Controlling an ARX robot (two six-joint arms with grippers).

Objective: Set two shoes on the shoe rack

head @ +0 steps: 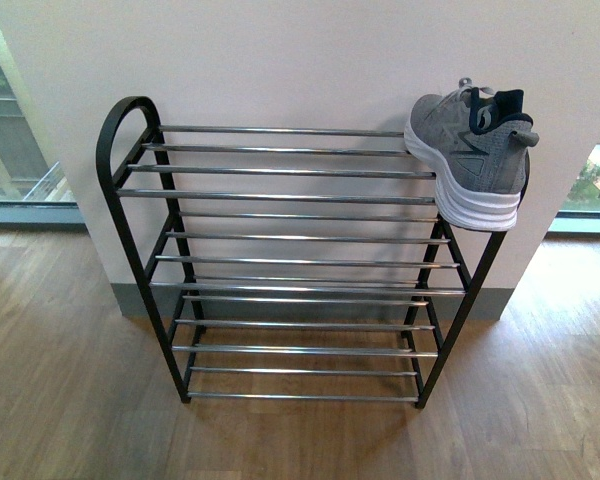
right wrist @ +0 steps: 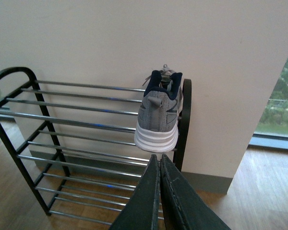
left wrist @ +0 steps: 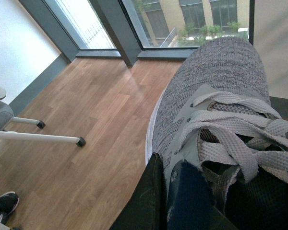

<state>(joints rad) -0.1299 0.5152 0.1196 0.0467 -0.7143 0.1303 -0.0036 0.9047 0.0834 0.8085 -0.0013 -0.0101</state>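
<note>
**One sneaker shelved, the second in the grip**

The shoe rack stands against the white wall in the middle of the front view, on the wooden floor. The first sneaker sits at the upper right of that frame, on the right end of the top shelf. Its toe points at the wall and its heel hangs a little past the front rod. The rest of the top shelf and all the shelves below are bare rods.

Neither arm shows in the front view. The left wrist view shows the left hand clamped on the second sneaker near the collar, behind the laces. The shoe is held up over the floor, away from the rack. The right hand has its fingers pressed together with nothing between them, and it points towards the shelved shoe from a little way off.

I would say the task is about half done and the step in hand is carrying the second shoe over. The next move seems to call for bringing it above the free stretch of top shelf beside the first sneaker. The sole should then settle across at least two rods before the grip lets go. The shelved shoe already overhangs, so a nudge might tip it off.
</note>
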